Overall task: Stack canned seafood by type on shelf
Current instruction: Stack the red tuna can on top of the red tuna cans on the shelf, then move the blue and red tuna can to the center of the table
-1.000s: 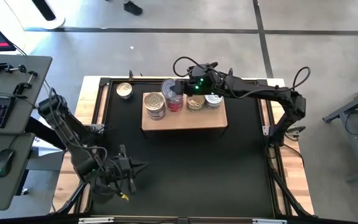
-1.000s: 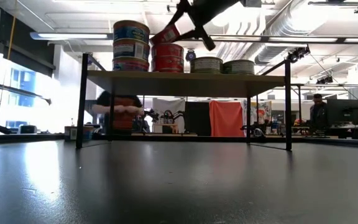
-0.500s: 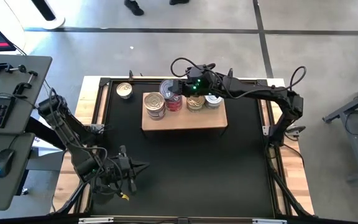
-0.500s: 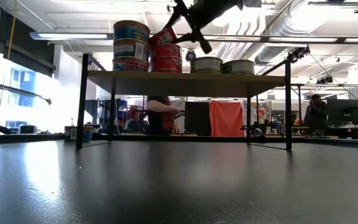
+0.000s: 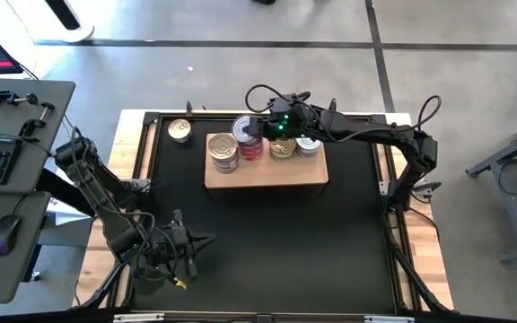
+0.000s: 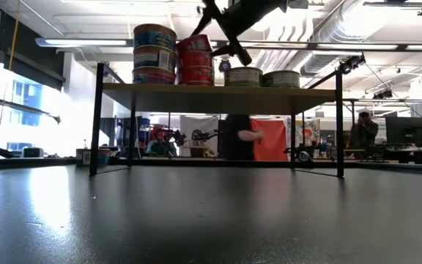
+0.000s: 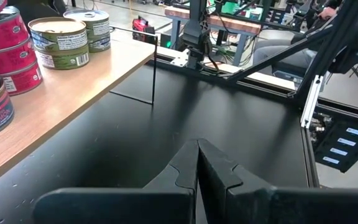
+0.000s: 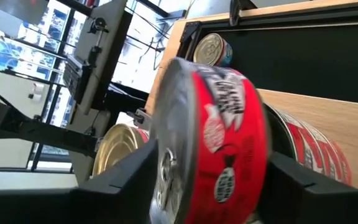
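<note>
My right gripper point(image 5: 257, 127) was over the far side of the shelf point(image 5: 267, 175), near the upper middle of the high view. Its jaws straddled a red-labelled can point(image 8: 213, 146), which sat tilted between them at the top of the red stack point(image 6: 196, 66). Whether the jaws were gripping the can or had already slackened on it I could not tell. My left gripper point(image 7: 197, 163) waited low over the black surface point(image 5: 267, 242) at the lower left of the high view, jaws shut and empty.

Risk noted: the red can was not lying flat on the one below. If released at that tilt, I judged it could slide off the stack, roll across the shelf and drop to the surface. A jaw catching the rim on withdrawal would cause the same fall. The neighbouring blue-labelled stack point(image 6: 154, 53) stood just beside the red one, and a sideways nudge from the arm could topple it.

Contents of the shelf: the blue-labelled stack at the left of the low view, the red stack next to it, then two stacks of two green-labelled cans point(image 6: 245, 76) side by side to the right. One silver-lidded can point(image 5: 179, 131) lay off the shelf, on the surface at the upper left of the high view, not yet sorted.
</note>
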{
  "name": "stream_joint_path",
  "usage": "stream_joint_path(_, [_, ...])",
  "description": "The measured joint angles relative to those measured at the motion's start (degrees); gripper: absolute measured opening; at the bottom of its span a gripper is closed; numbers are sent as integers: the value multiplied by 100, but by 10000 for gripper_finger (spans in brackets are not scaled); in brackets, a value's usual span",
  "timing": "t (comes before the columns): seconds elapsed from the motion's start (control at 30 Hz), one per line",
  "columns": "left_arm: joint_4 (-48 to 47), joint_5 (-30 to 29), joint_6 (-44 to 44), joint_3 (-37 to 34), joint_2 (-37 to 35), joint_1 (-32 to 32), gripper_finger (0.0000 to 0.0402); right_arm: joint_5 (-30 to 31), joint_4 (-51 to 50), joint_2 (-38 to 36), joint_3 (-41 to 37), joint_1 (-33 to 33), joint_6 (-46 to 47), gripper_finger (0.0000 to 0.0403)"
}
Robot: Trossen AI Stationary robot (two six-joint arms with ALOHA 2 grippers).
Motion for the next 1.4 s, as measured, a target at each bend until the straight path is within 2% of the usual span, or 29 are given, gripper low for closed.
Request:
stream_joint_path(0.17, [-102, -2, 2, 0, 0, 0, 0, -299, -4, -35, 0, -2, -13, 270])
stream_joint_path(0.3, [-130, -2, 4, 0, 0, 0, 0, -485, -48, -46, 2, -2, -123, 289])
stream_joint_path(0.63, [-142, -1, 9, 0, 0, 0, 0, -598, -198, -182, 2, -1, -387, 291])
stream_joint_path(0.9, [-221, -3, 9, -2, 0, 0, 0, -164, -837, -359, 4, 0, -539, 291])
stream_joint_path(1.1, [-225, -2, 7, -2, 0, 0, 0, -147, -938, -365, 16, -2, -650, 291])
stream_joint_path(1.4, [-249, -2, 9, -2, 0, 6, 0, 132, -2019, -357, 789, -4, -893, 291])
